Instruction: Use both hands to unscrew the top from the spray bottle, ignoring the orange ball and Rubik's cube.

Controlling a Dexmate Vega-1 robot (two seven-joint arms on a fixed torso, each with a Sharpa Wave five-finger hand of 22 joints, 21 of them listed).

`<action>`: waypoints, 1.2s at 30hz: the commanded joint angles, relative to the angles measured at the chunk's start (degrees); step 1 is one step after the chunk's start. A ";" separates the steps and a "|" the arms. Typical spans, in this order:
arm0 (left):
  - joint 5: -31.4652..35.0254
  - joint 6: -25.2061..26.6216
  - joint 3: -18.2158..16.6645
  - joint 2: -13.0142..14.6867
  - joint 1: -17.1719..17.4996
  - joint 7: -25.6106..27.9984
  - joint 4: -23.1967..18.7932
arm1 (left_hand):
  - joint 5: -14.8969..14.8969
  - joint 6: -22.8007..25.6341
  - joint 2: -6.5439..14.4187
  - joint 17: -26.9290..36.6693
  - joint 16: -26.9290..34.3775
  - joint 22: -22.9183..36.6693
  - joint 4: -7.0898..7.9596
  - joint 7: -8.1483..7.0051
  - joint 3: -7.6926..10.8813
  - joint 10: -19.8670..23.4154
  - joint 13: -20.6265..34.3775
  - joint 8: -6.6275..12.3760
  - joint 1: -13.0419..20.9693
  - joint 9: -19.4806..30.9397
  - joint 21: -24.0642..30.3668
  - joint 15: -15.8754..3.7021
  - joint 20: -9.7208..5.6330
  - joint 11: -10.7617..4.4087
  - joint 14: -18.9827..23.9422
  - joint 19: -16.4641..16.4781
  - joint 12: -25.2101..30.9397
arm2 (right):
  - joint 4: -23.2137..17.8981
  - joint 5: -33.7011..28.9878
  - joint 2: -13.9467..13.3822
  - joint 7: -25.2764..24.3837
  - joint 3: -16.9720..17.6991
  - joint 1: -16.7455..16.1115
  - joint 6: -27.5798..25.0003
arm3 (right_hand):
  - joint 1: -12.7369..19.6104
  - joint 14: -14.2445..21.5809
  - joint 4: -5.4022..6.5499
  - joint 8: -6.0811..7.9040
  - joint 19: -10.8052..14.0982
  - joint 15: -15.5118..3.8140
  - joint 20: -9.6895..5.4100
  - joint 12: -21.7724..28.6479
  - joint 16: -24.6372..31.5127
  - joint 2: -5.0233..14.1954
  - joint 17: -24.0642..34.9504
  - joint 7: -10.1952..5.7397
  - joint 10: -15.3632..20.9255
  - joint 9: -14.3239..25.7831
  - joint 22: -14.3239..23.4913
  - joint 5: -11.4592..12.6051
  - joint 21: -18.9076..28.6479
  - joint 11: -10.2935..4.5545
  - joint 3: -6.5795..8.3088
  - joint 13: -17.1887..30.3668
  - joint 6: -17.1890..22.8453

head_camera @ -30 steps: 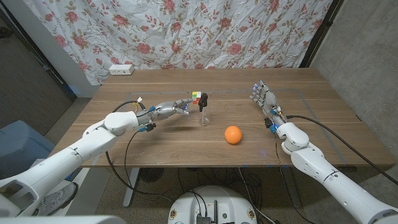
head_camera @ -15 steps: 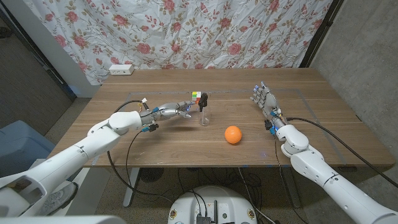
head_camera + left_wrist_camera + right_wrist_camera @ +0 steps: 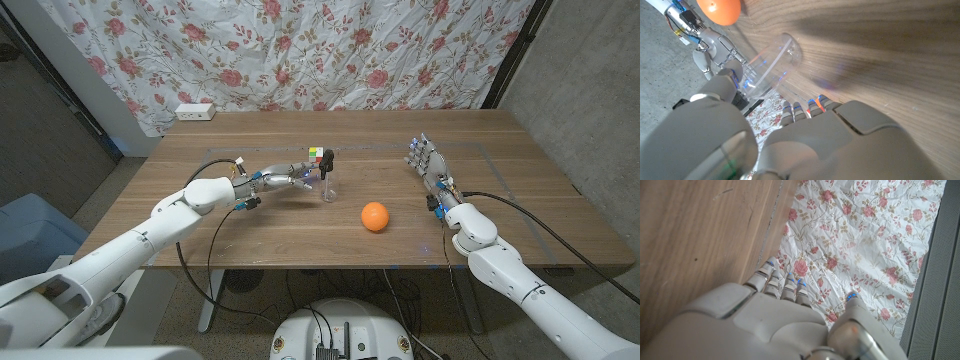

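Just beside the left hand (image 3: 287, 178): the spray bottle (image 3: 327, 180), upright.

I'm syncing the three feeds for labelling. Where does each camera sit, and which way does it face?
Head view: fixed on the head, looking down over the table; both arms show, left hand near the spray bottle.
Left wrist view: behind the left hand, facing the spray bottle and orange ball.
Right wrist view: behind the right hand, facing the floral curtain.
Shared: bottle, ball, wooden table.
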 commanded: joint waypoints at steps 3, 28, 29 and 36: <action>0.41 -1.60 1.48 -3.37 -2.42 -0.31 3.75 | 0.30 0.74 -0.09 0.33 0.28 0.12 0.12 -0.04 -0.15 1.27 0.37 0.24 1.13 0.24 0.46 -3.43 -4.11 -0.17 1.04 0.92 0.44 | 0.49 0.23 0.19 0.03 0.28 -0.31 0.60 | -0.61 -0.02 -0.12 0.09 0.18 0.20 0.42 0.50 0.36 -0.11 -0.11 -0.03 0.04 0.09 0.12 0.27 0.25 0.28 0.36 0.06 -0.31; 0.18 -5.58 4.73 -10.44 -7.36 -3.31 13.53 | -0.64 4.71 0.06 0.30 0.58 0.11 0.09 0.37 -0.65 6.79 0.68 1.58 5.90 0.51 0.35 -3.17 -3.66 -0.70 6.52 3.29 1.17 | 1.34 0.88 0.27 0.13 0.94 -0.56 1.08 | -0.87 0.08 -0.26 0.24 0.10 0.49 0.99 0.50 0.45 -0.06 -0.46 -0.18 -0.01 0.09 0.14 0.27 0.26 0.37 0.57 0.07 -0.19; 0.23 -5.71 4.83 -10.65 -7.57 -3.37 13.82 | -0.67 5.23 0.01 0.31 0.71 0.11 0.08 0.22 -0.71 7.23 0.71 1.78 6.25 0.53 0.31 -3.19 -3.73 -0.80 7.24 3.34 1.24 | 1.41 0.90 0.27 0.15 0.96 -0.53 1.10 | -0.90 0.08 -0.26 0.24 0.10 0.45 0.99 0.49 0.45 -0.07 -0.47 -0.18 -0.01 0.09 0.14 0.26 0.26 0.28 0.57 0.07 -0.19; 0.12 -5.97 5.12 -11.45 -8.13 -3.48 14.76 | -0.96 8.59 -0.30 0.41 1.12 0.11 0.03 0.51 -1.41 11.35 1.09 3.33 9.37 0.85 0.42 -3.91 -3.74 -1.08 11.79 5.15 1.98 | 2.04 1.17 0.46 0.43 1.11 -0.41 1.54 | -0.93 0.10 -0.31 0.25 0.13 0.50 1.09 0.50 0.47 -0.03 -0.55 -0.20 -0.01 0.10 0.14 0.27 0.28 0.22 0.64 0.07 -0.20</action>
